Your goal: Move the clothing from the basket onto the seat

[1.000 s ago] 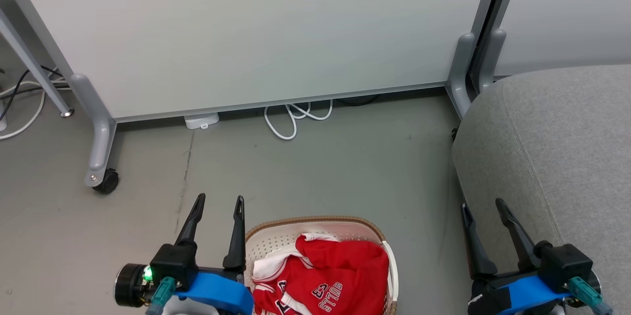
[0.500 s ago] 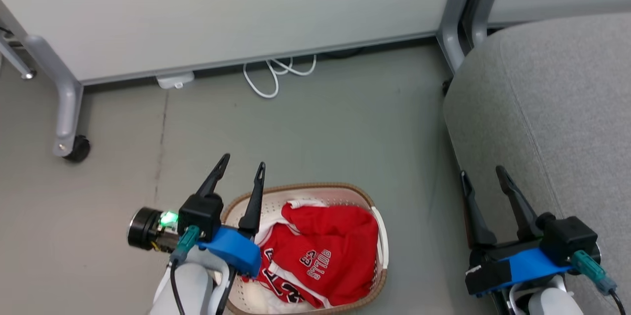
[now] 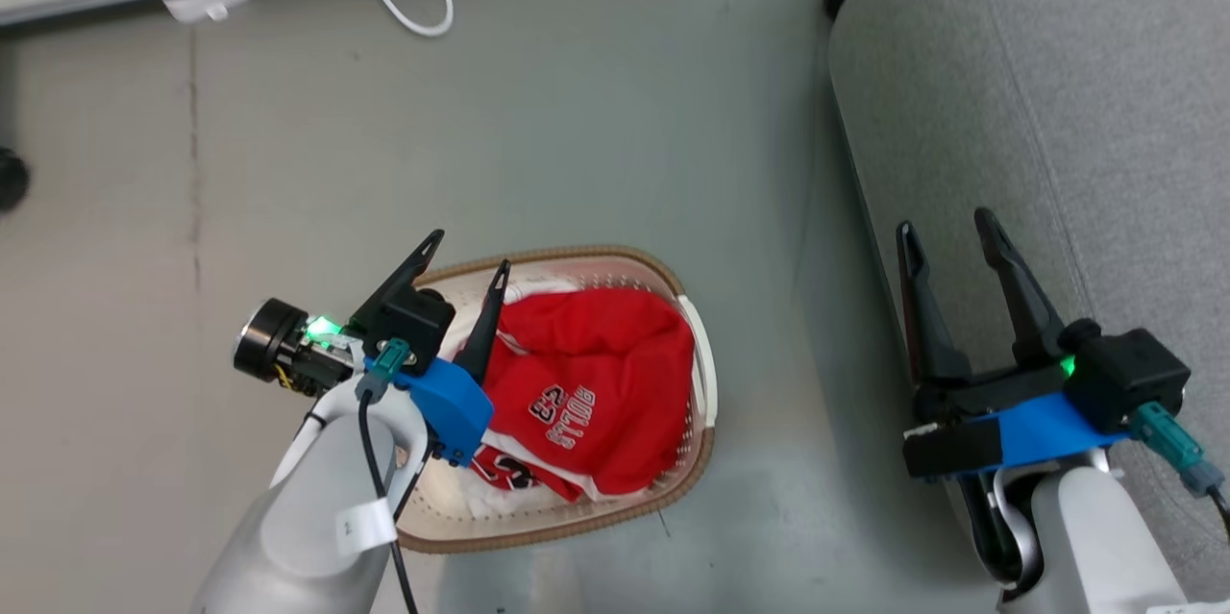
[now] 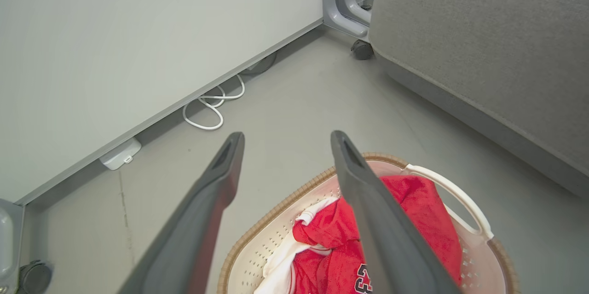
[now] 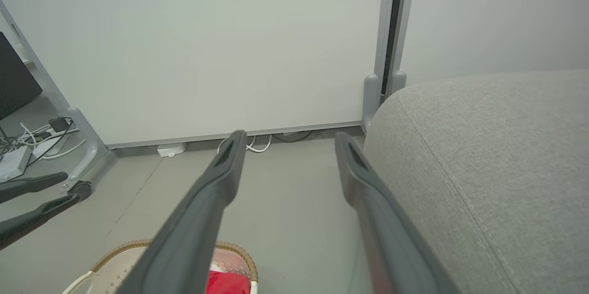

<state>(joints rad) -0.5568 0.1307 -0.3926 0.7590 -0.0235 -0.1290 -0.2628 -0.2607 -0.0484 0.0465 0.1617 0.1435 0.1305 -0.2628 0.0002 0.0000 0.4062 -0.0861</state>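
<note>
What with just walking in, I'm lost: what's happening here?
A two-armed robot is emptying a basket on the floor beside a grey seat. Its left gripper hangs, jaws open, over the basket's rim and the red jersey inside. The right gripper hangs open by the seat's edge, holding nothing. The jersey is not yet grasped.

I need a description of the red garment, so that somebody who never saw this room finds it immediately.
Find the large light-grey seat on the right of the head view; on the floor to its left stands an oval white basket with a brown rim. The garment lies inside it: a red jersey with white trim and lettering, the only red thing there.
</note>
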